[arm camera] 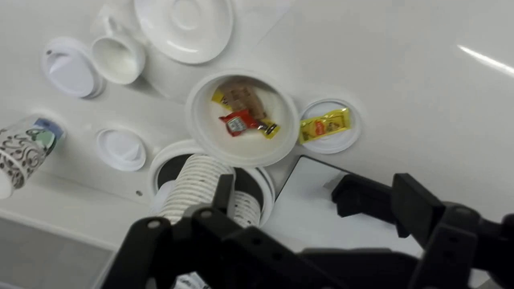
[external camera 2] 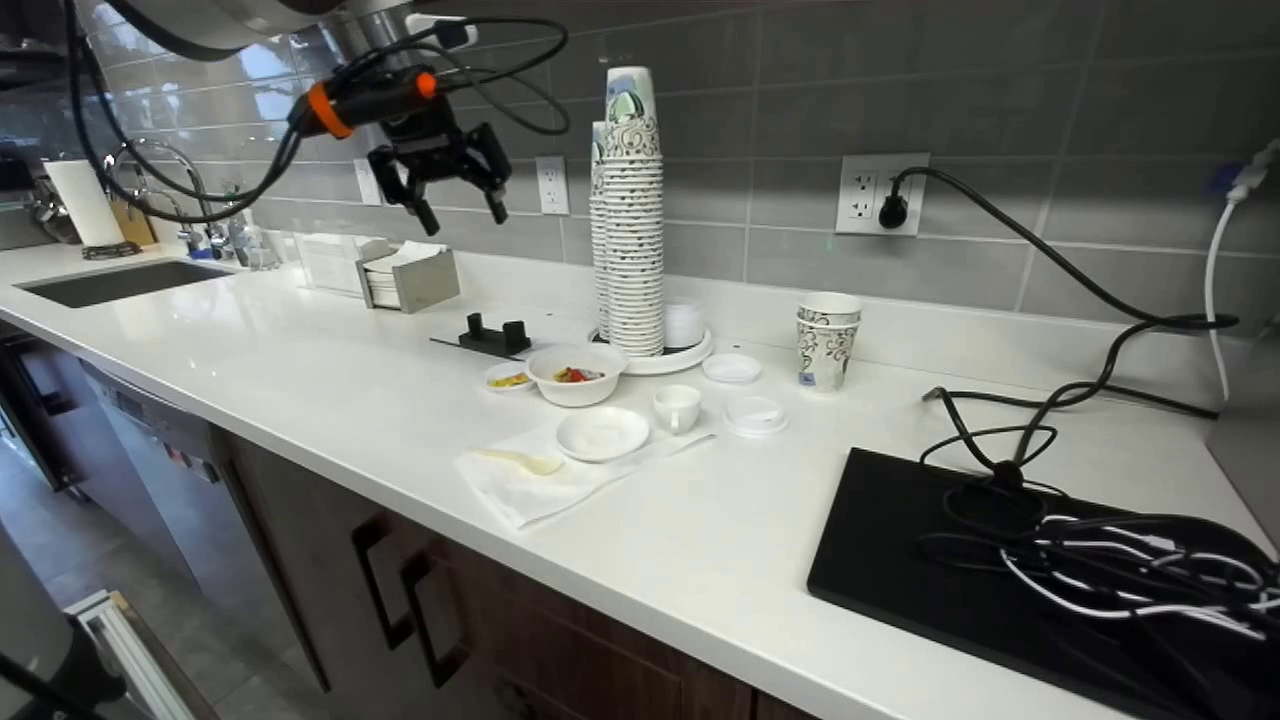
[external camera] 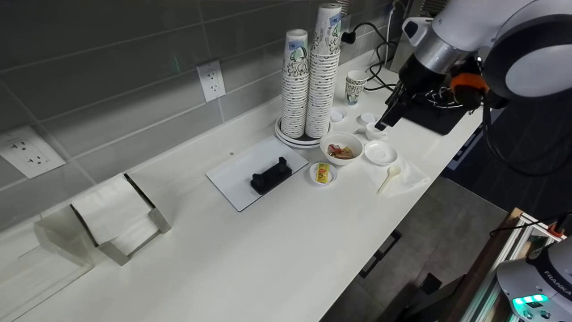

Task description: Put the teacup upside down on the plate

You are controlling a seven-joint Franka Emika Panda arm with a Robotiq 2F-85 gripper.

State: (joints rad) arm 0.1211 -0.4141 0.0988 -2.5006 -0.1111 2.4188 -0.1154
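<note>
- My gripper (external camera 2: 464, 217) is spread wide, jaws well apart and pointing downward, high over the surface (external camera: 277, 250).
- I see the arm (external camera: 473, 22) reaching in from above; an exterior view shows it entering at the top right.
- In my wrist view, the white bowl (arm camera: 247, 151) holds a red packet (arm camera: 236, 123), a brown packet (arm camera: 243, 96) and yellow packets (arm camera: 271, 129).
- Just beside it, a shallow white dish (arm camera: 337, 147) carries a yellow sachet (arm camera: 326, 125).
- A rectangular white tray (external camera: 237, 179) bears a black object (external camera: 271, 176).
- Two tall stacks of patterned paper cups (external camera: 324, 89) stand on a round white tray (external camera 2: 682, 362).
- My teacup (arm camera: 116, 60) stands upright on the surface, mouth up, between the plate (arm camera: 188, 36) and a white cup lid (arm camera: 72, 74).
- Farther off, a metal holder (external camera: 115, 254) contains white napkins (external camera: 111, 210).
</note>
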